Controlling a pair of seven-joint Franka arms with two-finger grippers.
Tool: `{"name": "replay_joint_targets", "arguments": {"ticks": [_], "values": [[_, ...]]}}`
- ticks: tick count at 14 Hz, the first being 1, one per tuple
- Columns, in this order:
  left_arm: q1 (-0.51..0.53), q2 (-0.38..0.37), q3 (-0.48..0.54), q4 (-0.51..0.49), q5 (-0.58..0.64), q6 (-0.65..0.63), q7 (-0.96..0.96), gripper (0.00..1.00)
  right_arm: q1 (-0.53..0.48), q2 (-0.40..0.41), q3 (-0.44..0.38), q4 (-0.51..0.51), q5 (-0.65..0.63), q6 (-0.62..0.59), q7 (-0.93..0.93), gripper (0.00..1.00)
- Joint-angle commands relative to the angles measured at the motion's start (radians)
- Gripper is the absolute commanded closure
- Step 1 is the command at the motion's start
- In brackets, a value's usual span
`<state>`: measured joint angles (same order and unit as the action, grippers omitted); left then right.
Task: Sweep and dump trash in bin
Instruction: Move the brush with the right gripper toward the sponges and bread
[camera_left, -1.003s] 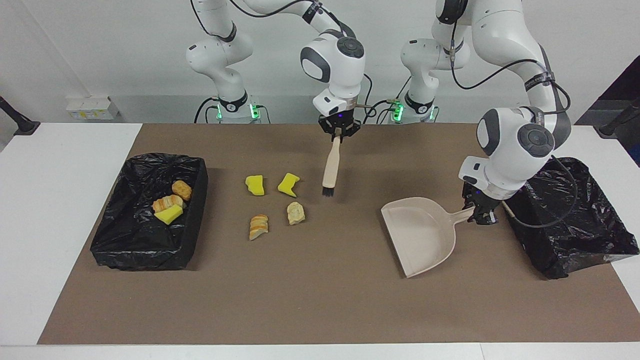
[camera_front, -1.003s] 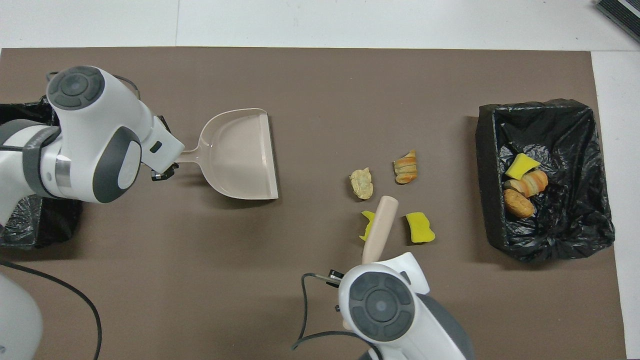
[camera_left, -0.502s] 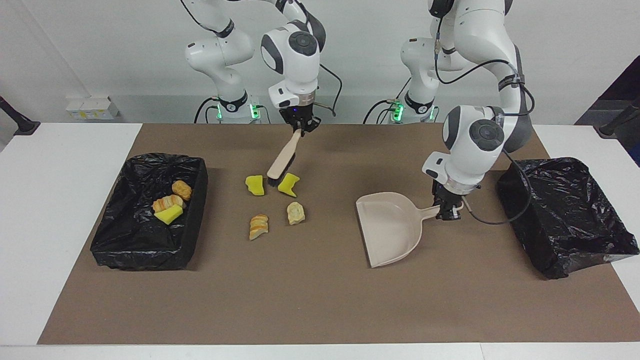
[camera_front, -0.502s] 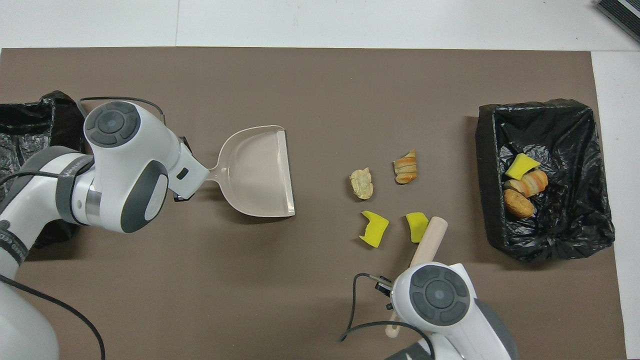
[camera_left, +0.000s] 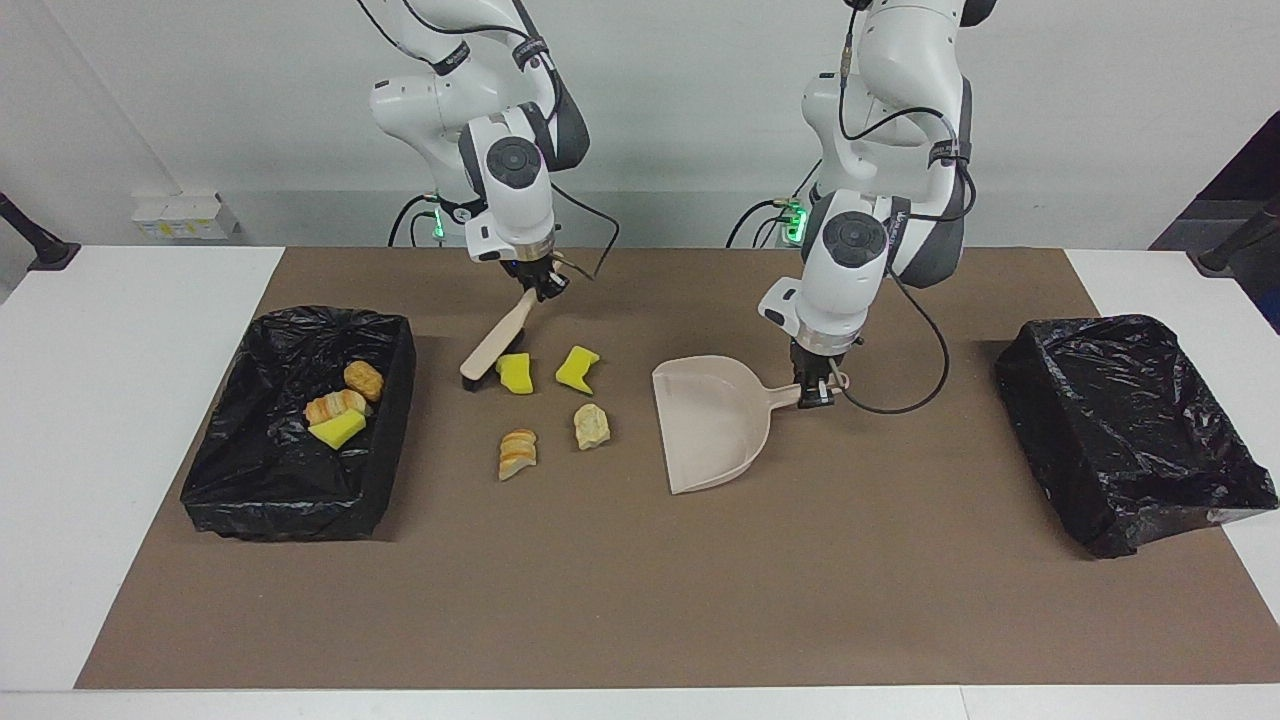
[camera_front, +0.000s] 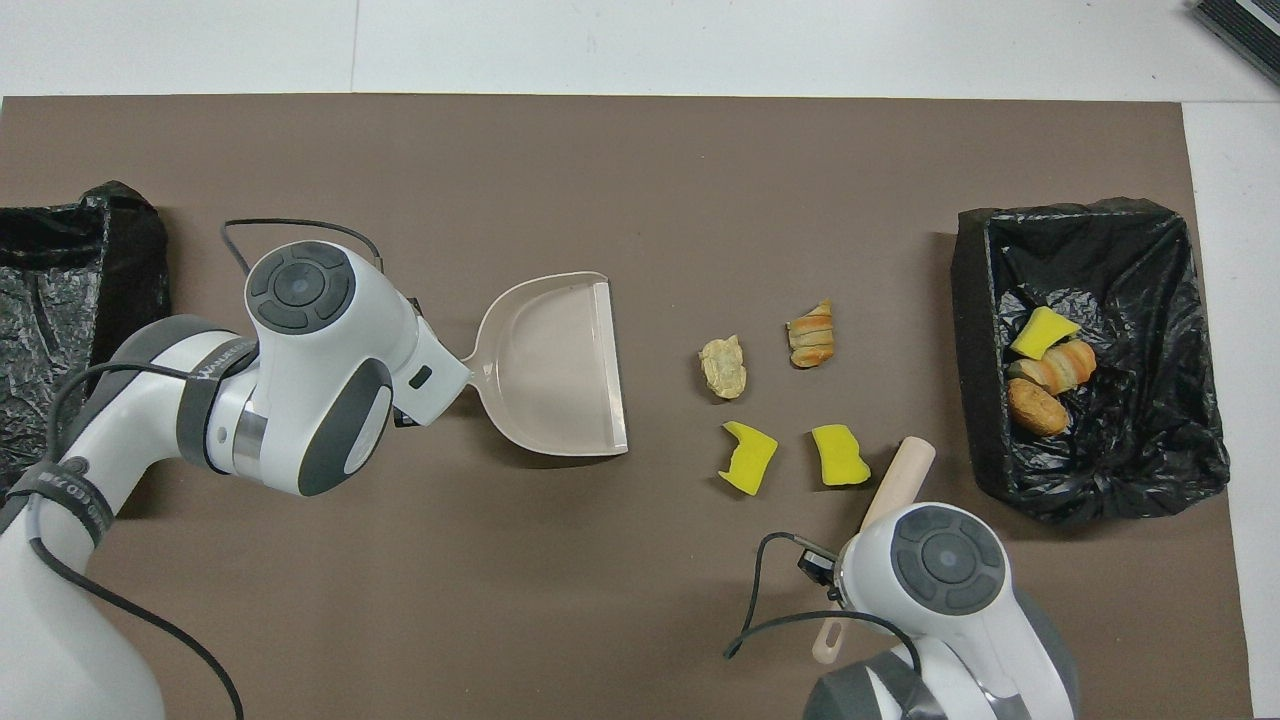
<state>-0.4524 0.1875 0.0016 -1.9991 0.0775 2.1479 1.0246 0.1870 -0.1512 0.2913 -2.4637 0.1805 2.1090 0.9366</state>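
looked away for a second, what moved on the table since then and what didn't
The left gripper slid the dustpan from beside the empty bin toward the four loose bits. The right gripper swung the brush across the yellow chunks to the side nearest the filled bin, head down beside one chunk. Both grips, the loose bits and both bins are unchanged.

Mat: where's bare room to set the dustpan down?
Bare mat along the edge farthest from the robots, and between the dustpan and the empty bin. Crowded between dustpan and brush, where four trash bits lie.
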Motion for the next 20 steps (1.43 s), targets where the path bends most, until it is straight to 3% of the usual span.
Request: {"name": "replay_joint_targets", "arguments": {"ticks": [1,5,11,15,20], "values": [[-0.06,-0.051,0.017,-0.059,0.044,0.004,-0.083,1.0,0.023,0.108,0.005,0.133,0.094,-0.001,-0.029,1.0],[-0.069,-0.06,0.014,-0.075,0.044,0.015,-0.098,1.0,0.159,0.238,0.005,0.258,0.139,0.066,0.053,1.0],[-0.06,-0.06,0.012,-0.089,0.044,0.07,-0.087,1.0,0.31,0.223,0.008,0.285,0.152,0.091,0.036,1.0],[-0.037,-0.054,0.012,-0.09,0.042,0.102,-0.081,1.0,0.313,0.22,0.005,0.317,0.132,0.074,-0.093,1.0],[-0.008,-0.049,0.011,-0.089,0.034,0.115,-0.081,1.0,0.307,0.243,0.005,0.373,0.019,0.086,-0.127,1.0]]}}
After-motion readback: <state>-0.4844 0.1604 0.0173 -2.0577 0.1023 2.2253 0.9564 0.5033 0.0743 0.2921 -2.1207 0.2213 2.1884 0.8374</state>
